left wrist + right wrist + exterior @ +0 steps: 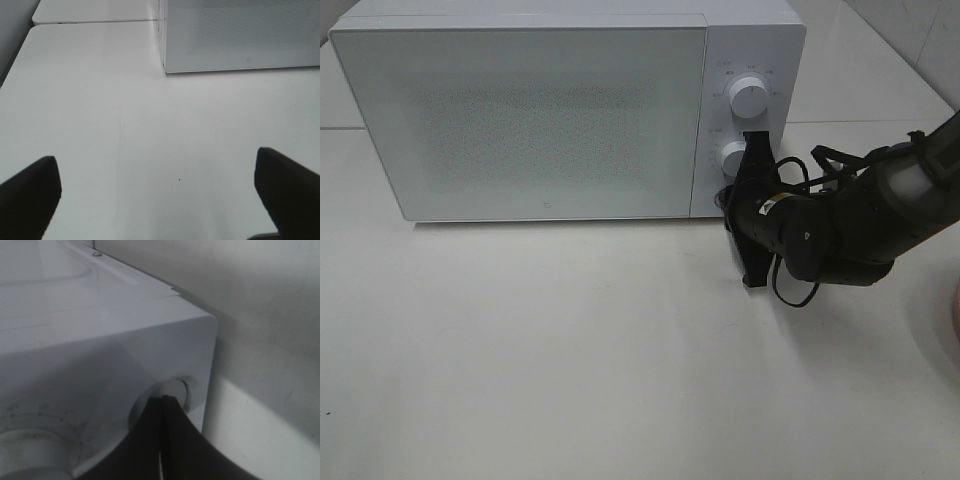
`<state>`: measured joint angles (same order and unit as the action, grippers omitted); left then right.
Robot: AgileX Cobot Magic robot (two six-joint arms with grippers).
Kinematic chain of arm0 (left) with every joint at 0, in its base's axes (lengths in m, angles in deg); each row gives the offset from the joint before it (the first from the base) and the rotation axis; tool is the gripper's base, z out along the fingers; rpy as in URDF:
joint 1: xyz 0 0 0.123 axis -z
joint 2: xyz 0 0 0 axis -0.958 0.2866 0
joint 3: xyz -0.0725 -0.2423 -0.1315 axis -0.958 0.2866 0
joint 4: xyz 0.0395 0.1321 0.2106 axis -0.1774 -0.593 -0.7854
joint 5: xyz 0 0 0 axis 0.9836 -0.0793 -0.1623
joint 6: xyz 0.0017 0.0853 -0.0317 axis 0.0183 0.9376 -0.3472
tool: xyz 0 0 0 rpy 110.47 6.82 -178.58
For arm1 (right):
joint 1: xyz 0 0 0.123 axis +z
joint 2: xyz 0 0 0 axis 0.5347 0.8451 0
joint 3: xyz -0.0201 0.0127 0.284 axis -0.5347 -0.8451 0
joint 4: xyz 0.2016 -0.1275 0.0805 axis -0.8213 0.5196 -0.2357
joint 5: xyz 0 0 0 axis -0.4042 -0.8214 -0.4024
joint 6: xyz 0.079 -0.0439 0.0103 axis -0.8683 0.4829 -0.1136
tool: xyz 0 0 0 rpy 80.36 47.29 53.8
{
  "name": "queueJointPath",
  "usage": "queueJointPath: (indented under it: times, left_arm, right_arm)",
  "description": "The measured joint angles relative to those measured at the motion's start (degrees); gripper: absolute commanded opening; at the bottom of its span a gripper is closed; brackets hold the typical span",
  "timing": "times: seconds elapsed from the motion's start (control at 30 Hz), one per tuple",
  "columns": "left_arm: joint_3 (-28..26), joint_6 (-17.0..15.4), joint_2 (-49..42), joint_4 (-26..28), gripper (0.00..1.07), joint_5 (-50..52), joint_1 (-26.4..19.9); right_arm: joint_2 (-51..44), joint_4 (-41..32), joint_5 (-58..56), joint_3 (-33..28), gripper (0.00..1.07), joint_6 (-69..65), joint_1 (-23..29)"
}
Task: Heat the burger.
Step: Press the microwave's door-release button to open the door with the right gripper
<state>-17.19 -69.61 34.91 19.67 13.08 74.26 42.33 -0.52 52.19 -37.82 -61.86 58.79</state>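
with the right gripper (162, 407) pinched shut, tips on the microwave's (520, 120) lower knob (732, 157) straight ahead of it, turn slowly and keep contact so they don't slip, while the left gripper (157, 172) hangs wide open and the burger is unseen, presumably behind the closed door (530, 200).

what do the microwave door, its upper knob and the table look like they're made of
Microwave door: likely frosted glass or plastic over a fine dotted mesh, matt pale white.
Upper knob: smooth white plastic by its look, faint sheen.
Table: hard white top, maybe laminate, smooth with a soft sheen.
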Motion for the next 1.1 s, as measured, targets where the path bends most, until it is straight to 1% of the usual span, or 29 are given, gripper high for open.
queueJointPath:
  times: [0.43,0.53,0.6,0.83,1.1]
  left_arm:
    - [0.0,0.0,0.0,0.0,1.00,0.0,0.0]
    - [0.0,0.0,0.0,0.0,1.00,0.0,0.0]
    - [0.0,0.0,0.0,0.0,1.00,0.0,0.0]
    - [0.0,0.0,0.0,0.0,1.00,0.0,0.0]
    - [0.0,0.0,0.0,0.0,1.00,0.0,0.0]
  right_arm:
    - [0.8,-1.6,0.7,1.0,0.00,2.5,0.3]
    - [2.0,-2.5,0.2,2.3,0.00,2.7,0.6]
    - [3.0,-4.5,1.1,3.3,0.00,3.0,0.8]
    - [3.6,-8.1,0.8,4.6,0.00,5.3,1.5]
    - [3.6,-9.5,-0.3,5.2,0.00,5.7,1.6]
